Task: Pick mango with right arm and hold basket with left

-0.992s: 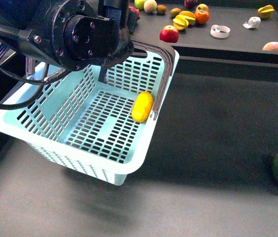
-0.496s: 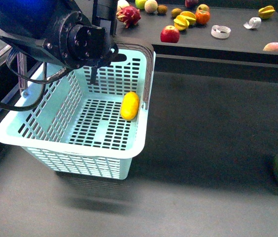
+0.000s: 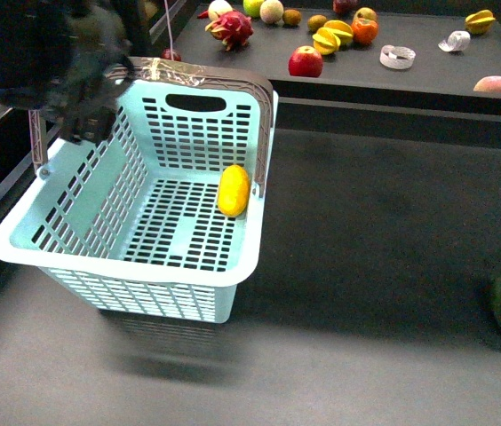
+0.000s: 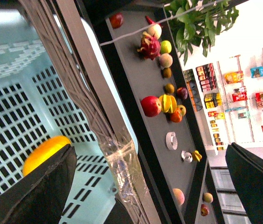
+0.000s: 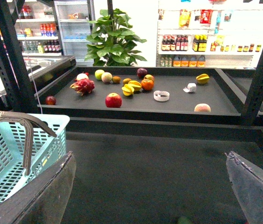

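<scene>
A: Our left gripper (image 4: 145,186) hangs with its jaws spread wide, the taped grey-brown handle (image 4: 117,154) let go beyond them. The smooth yellow oblong mango (image 3: 234,190) lies inside the light-blue slotted plastic basket (image 3: 73,244), against its right wall.

B: And our right gripper (image 5: 150,196) is released too, holding nothing, well apart from the basket. We judge the basket looks level; unheld, it stays put, the mango unmoved.

A: Agreed. If we close off-centre, the slick clear tape could let the handle slip.
</scene>
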Motion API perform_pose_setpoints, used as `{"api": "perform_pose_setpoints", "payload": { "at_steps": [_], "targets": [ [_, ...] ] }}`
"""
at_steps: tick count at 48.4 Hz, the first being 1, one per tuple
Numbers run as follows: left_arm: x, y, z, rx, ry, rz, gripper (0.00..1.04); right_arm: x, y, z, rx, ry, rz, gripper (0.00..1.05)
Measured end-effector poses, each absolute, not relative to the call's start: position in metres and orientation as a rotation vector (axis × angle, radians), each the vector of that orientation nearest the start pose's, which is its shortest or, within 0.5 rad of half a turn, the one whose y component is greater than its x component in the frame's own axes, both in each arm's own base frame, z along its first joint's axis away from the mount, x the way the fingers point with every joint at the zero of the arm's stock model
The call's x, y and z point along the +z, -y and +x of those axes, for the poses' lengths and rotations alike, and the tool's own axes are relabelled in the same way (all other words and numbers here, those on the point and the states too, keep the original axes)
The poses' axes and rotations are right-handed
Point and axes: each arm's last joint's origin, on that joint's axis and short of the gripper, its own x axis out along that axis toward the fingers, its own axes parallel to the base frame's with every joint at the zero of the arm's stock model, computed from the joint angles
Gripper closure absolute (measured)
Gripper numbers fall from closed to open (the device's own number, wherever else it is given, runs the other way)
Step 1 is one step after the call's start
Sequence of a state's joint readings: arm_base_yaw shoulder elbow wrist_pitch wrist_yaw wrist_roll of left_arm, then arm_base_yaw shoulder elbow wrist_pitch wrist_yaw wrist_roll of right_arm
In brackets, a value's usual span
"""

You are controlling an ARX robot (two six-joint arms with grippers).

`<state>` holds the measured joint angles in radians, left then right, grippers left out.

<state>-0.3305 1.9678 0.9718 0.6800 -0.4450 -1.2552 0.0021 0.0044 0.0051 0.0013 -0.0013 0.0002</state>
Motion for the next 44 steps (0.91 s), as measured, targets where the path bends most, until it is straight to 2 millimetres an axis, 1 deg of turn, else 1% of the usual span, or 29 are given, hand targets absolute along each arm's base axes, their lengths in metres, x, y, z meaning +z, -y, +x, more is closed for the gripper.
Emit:
{"api": "perform_pose_setpoints", "payload": {
  "at_steps": [6,7,11,15,18,26,28,30,31,33,35,36,39,44],
  "targets": [
    [0.153,0.089,0.343,0.293,-0.141,-1.065,0.06,0.165,0.000,0.098,0.003,0.002,0.000,0.08],
    [0.154,0.081,0.331,0.306,-0.135,-1.044,0.06,0.165,0.000,0.098,0.003,0.002,0.000,0.08],
    [0.153,0.065,0.305,0.333,-0.131,-1.011,0.06,0.165,0.000,0.098,0.003,0.002,0.000,0.08],
    [0.150,0.054,0.286,0.376,-0.152,-0.956,0.06,0.165,0.000,0.098,0.004,0.002,0.001,0.08],
    [0.147,0.050,0.278,0.393,-0.177,-0.931,0.06,0.165,0.000,0.098,0.003,0.002,0.000,0.08],
    [0.144,0.050,0.276,0.378,-0.197,-0.904,0.07,0.165,0.000,0.098,0.003,0.002,0.000,0.08],
    [0.141,0.047,0.275,0.259,-0.194,-0.847,0.13,0.165,0.000,0.098,0.003,0.002,0.001,0.08],
    [0.139,0.043,0.266,0.089,-0.140,-0.677,0.24,0.165,0.000,0.098,0.003,0.002,0.000,0.08],
    [0.139,0.041,0.260,0.037,-0.109,-0.553,0.29,0.165,0.000,0.098,0.003,0.002,0.001,0.08],
    [0.144,0.037,0.251,-0.002,-0.049,-0.402,0.38,0.165,0.000,0.098,0.003,0.002,0.000,0.08],
    [0.150,0.032,0.241,-0.007,-0.015,-0.238,0.49,0.165,0.000,0.098,0.003,0.002,0.001,0.08],
    [0.152,0.030,0.236,-0.006,-0.007,-0.183,0.54,0.165,0.000,0.098,0.003,0.002,0.000,0.08],
    [0.157,0.024,0.221,-0.002,-0.027,-0.080,0.70,0.165,0.000,0.098,0.003,0.002,0.000,0.08],
    [0.162,0.019,0.207,-0.005,-0.013,-0.042,0.88,0.165,0.000,0.098,0.003,0.002,0.000,0.08]
  ]
}}
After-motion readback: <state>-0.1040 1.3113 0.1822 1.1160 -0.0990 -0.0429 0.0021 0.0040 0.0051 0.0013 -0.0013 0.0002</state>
